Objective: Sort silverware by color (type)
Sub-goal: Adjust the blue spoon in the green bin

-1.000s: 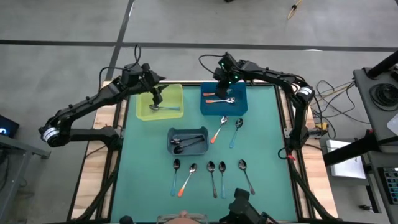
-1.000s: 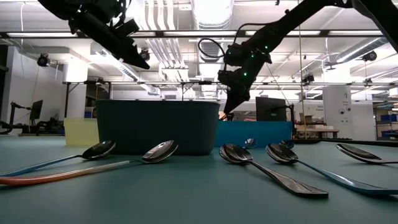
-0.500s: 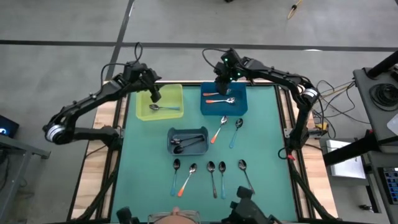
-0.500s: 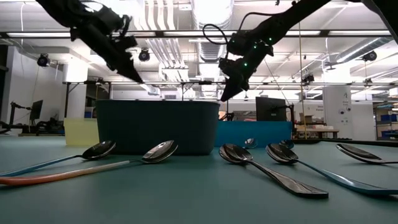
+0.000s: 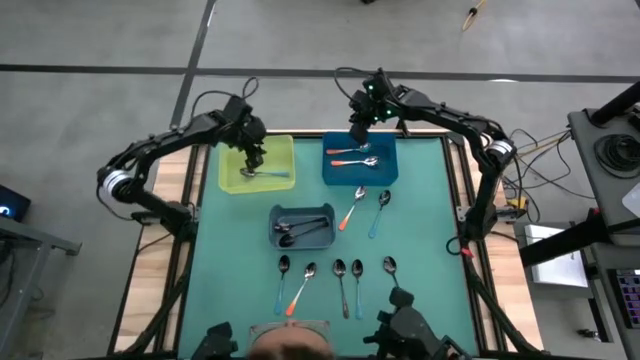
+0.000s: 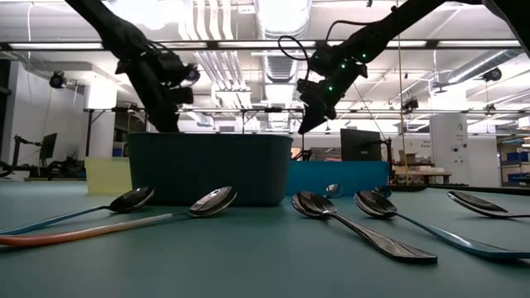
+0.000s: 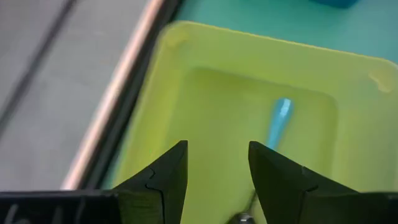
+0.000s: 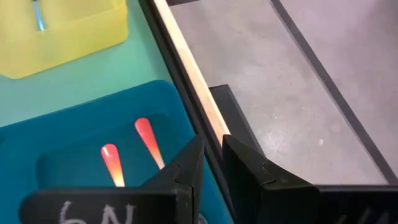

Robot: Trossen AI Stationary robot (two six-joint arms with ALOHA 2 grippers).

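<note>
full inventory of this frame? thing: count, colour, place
yellow bin: 1, yellow-green, far left of mat; holds 1 light-blue-handled spoon
blue bin: 1, blue, far middle; holds 2 orange-handled spoons
grey bin: 1, grey-blue, mat centre; holds dark spoons, count unclear
loose spoons below blue bin: 2, one orange-handled, one light-blue-handled
near row of loose spoons: 5, one orange-handled, the rest blue or dark
mat: 1, teal, tabletop
left tool: open, over yellow bin
right tool: slightly open, empty, at blue bin's far edge
</note>
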